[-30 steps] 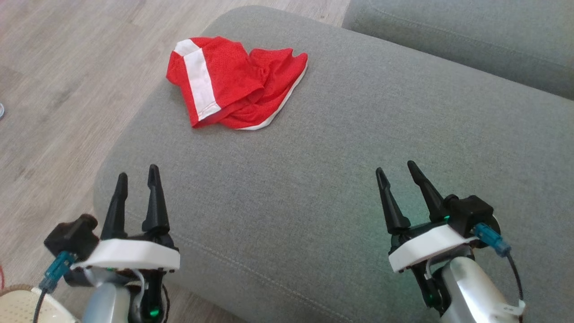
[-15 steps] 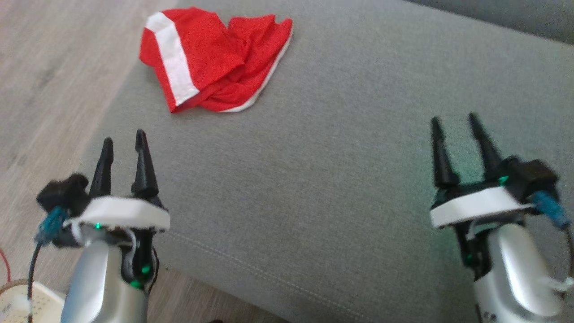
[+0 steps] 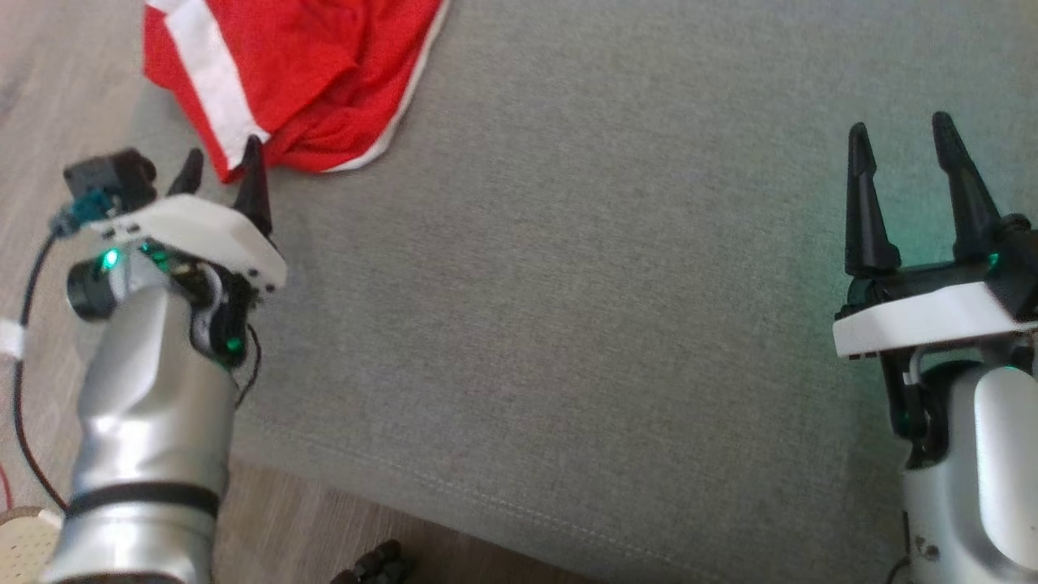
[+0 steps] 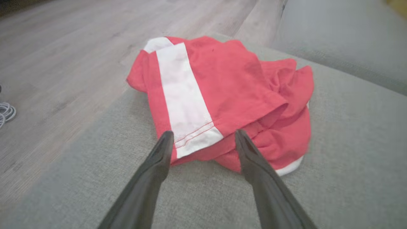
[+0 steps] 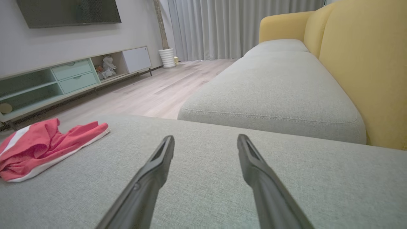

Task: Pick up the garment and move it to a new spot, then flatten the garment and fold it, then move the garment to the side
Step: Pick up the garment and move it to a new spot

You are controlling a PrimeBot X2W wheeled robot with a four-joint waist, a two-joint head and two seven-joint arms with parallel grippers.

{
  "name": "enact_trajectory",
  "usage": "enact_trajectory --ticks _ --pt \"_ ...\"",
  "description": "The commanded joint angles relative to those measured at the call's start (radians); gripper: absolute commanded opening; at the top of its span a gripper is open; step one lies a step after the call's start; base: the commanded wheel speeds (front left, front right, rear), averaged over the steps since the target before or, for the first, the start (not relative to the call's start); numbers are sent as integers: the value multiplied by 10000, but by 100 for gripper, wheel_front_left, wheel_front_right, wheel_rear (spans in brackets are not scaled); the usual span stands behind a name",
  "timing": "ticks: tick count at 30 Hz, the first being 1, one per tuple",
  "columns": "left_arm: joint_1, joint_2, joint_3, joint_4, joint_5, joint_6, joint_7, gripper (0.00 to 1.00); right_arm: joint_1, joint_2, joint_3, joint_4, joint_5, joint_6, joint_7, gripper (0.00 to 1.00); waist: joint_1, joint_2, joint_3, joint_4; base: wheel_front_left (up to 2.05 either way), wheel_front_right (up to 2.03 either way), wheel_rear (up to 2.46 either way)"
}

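I am holding my left pincer (image 3: 224,151) wide open and empty, tips right at the near hem of the crumpled red-and-white garment (image 3: 308,73), apparently lined up for the first pick-up. My right pincer (image 3: 900,126) is hovering well apart, also open and empty. The garment is lying near the corner of a grey sofa cushion (image 3: 568,324), beside pale wood floor (image 4: 63,47).

A grey fabric seat cushion (image 3: 568,284) carries a crumpled red garment (image 3: 308,73) with a white stripe and trim, lying near the cushion's far left corner.
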Motion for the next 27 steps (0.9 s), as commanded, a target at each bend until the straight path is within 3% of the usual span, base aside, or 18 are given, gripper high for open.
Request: enact_trajectory --ticks 1,13,14,15,27 --pt "-566 592 266 138 17 -30 29 100 -294 49 312 -549 -108 19 131 100 -2 0 350 -278 0 0 0" --pt "-2564 1228 3 3201 242 91 255 100 -330 49 456 -1245 -262 19 477 100 -2 0 1123 -991 0 0 0" --pt "-2652 1259 -7 3369 222 42 274 58 -335 49 440 -1242 -248 19 462 100 -2 0 1132 -1031 0 0 0" --pt "-2726 1295 -14 3511 205 3 253 0 -341 49 421 -1224 -231 19 436 100 -2 0 1131 -1069 0 0 0" --pt "-2810 1183 -379 3789 164 -462 -1130 0 -285 49 380 -109 450 19 -339 100 -2 0 -74 -1298 0 0 0"
